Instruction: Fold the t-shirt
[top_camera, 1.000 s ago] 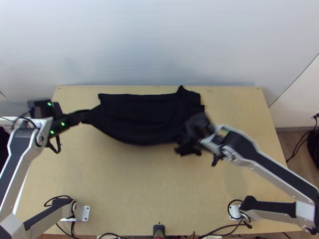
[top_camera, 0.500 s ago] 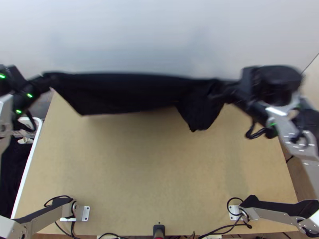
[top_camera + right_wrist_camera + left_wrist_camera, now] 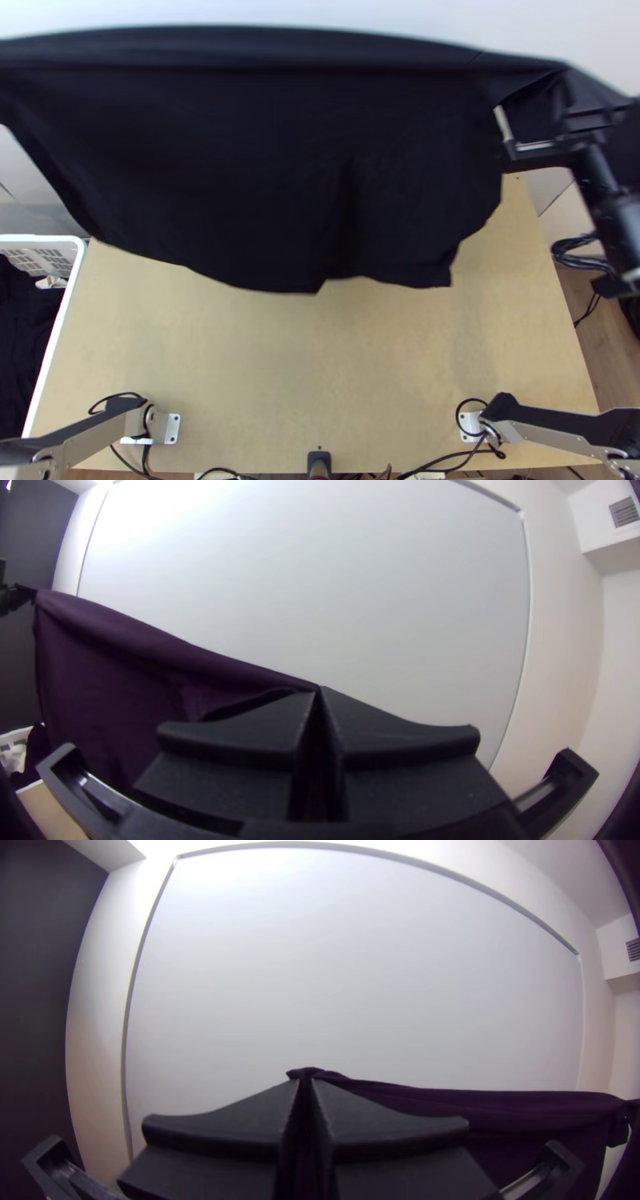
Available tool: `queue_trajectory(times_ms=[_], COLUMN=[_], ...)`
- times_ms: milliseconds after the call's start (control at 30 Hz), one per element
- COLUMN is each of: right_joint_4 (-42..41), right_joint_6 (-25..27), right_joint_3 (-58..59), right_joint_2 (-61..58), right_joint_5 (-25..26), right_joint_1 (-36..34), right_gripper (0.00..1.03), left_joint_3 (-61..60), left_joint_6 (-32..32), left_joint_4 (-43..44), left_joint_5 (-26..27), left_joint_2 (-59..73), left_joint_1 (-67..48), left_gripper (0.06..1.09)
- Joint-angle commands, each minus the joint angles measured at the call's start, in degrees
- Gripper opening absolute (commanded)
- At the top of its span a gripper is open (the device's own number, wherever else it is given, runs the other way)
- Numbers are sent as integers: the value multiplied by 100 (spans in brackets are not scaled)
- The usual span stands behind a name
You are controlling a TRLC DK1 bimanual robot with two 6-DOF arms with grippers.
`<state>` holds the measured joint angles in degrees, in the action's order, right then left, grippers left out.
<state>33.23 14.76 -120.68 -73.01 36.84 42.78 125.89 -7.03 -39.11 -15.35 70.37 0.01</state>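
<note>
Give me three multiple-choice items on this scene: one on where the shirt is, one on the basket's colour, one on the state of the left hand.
1. Where is the shirt?
A. In a heap on the floor
B. Held up over the table
C. Lying flat on the table

2. What colour is the basket by the table?
A. White
B. Red
C. Green

3. How is the left hand?
A. Wide open
B. Shut on nothing
C. Shut on the shirt

1: B, as the top view shows the cloth hanging spread above the wood.
2: A, as its rim is plainly white in the top view.
3: C, as cloth runs out from between the pressed-together fingers in the left wrist view.
</note>
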Motion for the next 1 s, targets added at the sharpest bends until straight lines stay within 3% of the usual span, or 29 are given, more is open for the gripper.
queue_trajectory(times_ms=[0,133,200,400,667,800,967], right_joint_4=[-1311,-889,-528,790,2152,2135,1352], right_joint_6=[1767,1907,1793,1028,-237,-492,-53], right_joint_3=[212,238,309,300,502,933,827], right_joint_2=[446,657,780,982,1087,1184,1167], right_joint_5=[878,1440,1563,1546,1106,1053,1062], right_joint_1=[881,1549,1566,1575,1584,1856,2076], right_gripper=[3,3,3,3,3,3,3], left_joint_3=[349,323,270,120,-249,-574,-539], left_joint_6=[571,580,571,501,290,246,386], left_joint_4=[220,-492,-852,-1846,-2689,-2593,-2215], left_joint_5=[-214,-126,-73,217,815,947,929], left_joint_2=[-498,-849,-1016,-1359,-1385,-1421,-1342], left_joint_1=[-80,-177,-203,-203,-203,-203,-203], left_gripper=[9,9,9,9,9,9,9])
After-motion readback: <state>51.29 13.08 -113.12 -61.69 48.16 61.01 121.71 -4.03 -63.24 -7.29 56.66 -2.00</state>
